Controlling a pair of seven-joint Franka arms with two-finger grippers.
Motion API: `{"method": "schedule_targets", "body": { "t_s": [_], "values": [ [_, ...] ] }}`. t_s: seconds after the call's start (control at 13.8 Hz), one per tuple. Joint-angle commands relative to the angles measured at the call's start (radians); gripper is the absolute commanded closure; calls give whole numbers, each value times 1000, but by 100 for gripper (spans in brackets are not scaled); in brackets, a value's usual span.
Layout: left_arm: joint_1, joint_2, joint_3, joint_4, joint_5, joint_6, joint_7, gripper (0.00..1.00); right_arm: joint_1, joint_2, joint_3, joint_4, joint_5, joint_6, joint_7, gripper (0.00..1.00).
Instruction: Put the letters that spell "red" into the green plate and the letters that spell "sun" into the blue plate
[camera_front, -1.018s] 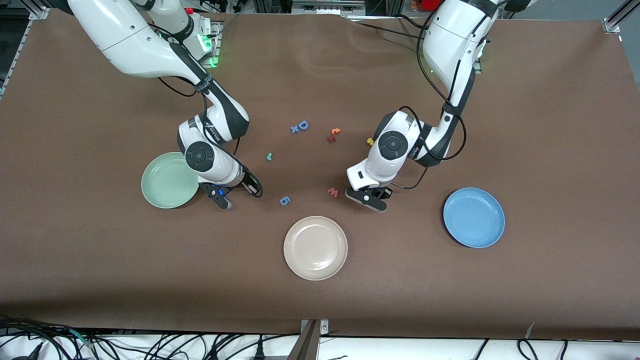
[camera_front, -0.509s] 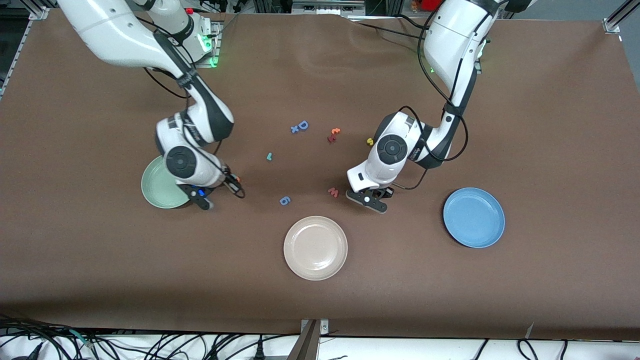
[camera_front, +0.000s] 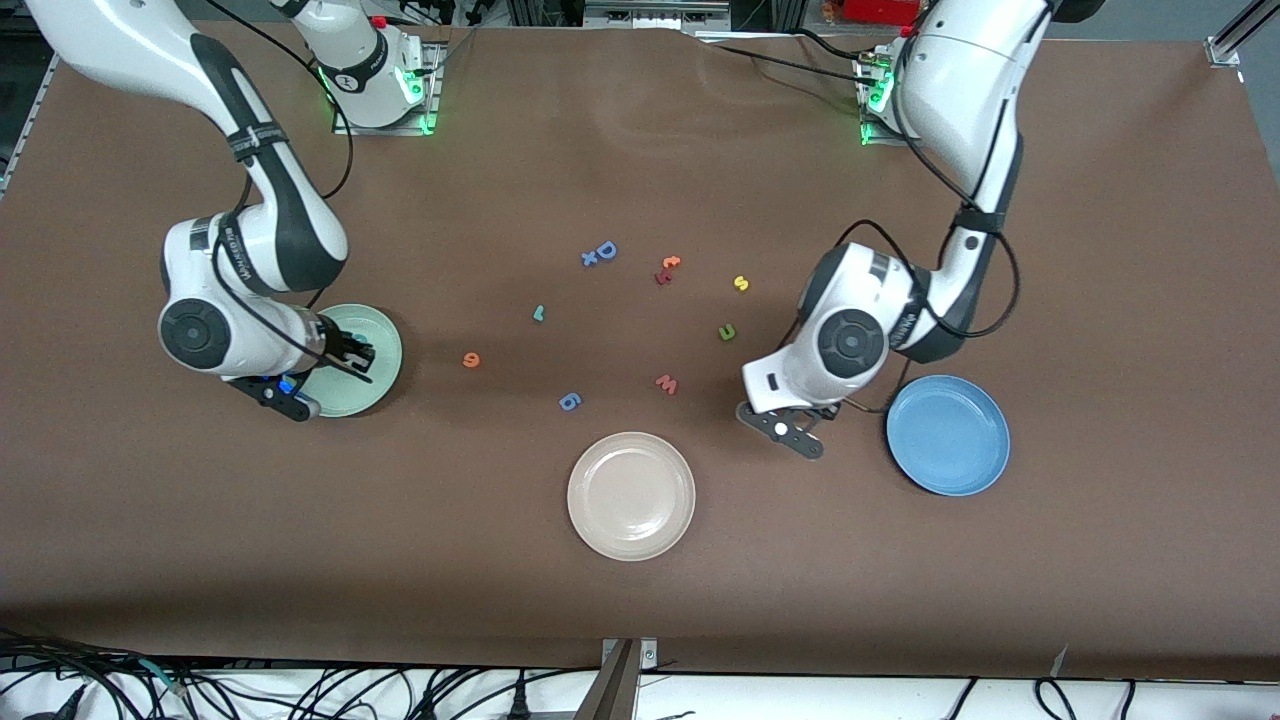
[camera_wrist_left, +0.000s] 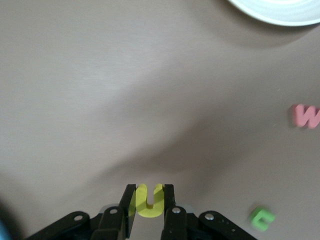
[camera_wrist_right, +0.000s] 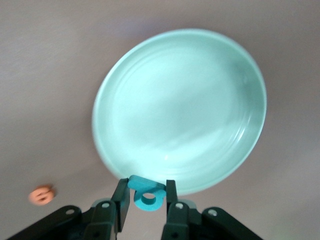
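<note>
The right claw (camera_wrist_right: 145, 206), clamped on the teal d (camera_wrist_right: 147, 193), hangs at the green plate's (camera_wrist_right: 210, 75) rim. The left claw (camera_wrist_left: 148, 216) pinches the yellow u (camera_wrist_left: 148, 201); the blue plate (camera_front: 950, 470) lies just beside it.

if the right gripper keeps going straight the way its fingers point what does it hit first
Most likely the green plate: the right gripper, shut on the teal d, points at the plate's rim and bowl with nothing between them. How high it hangs over the plate is unclear.

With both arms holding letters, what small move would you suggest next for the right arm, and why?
Probably move a little farther over the green plate and then open. The right gripper is shut on the teal d over the plate's rim, so releasing now might drop it onto the edge.
</note>
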Motion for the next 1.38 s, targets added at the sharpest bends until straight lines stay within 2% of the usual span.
{"method": "schedule_targets", "body": {
  "t_s": [0.0, 0.15, 0.22, 0.29, 0.36, 0.44, 0.51, 0.8, 1.09, 1.16, 1.31],
  "values": [
    [60, -35, -1, -2, -14, -58, 164, 100, -4, 3, -45, -128, 20, 203, -118, 80],
    [102, -45, 15, -2, -14, -62, 272, 100, -6, 29, -48, -141, 20, 250, -126, 78],
    [117, -45, 25, -2, -14, -62, 319, 100, -7, 31, -48, -141, 20, 249, -126, 70],
    [128, -45, 38, -2, -14, -64, 358, 100, -7, 32, -48, -141, 20, 249, -123, 37],
    [137, -45, 58, -2, -14, -62, 393, 100, -7, 28, -48, -141, 20, 241, -115, 20],
    [148, -44, 70, 0, -14, -62, 440, 100, -6, 20, -45, -141, 20, 234, -97, 12],
    [165, -42, 72, 2, -14, -62, 486, 100, -4, -1, -31, -135, 20, 206, -44, 10],
    [229, -41, 81, 2, -12, -62, 631, 99, -3, -14, 119, -98, 17, 183, 200, 10],
    [265, -33, 93, 2, 0, -58, 700, 98, 63, 61, 134, -84, 15, 342, 322, 11],
    [268, -32, 93, 2, -1, -55, 700, 94, 75, 86, 133, -84, 15, 386, 338, 11],
    [272, -32, 93, 0, -9, -50, 692, 0, 89, 124, 130, -90, 8, 437, 348, 11]
  ]
}}
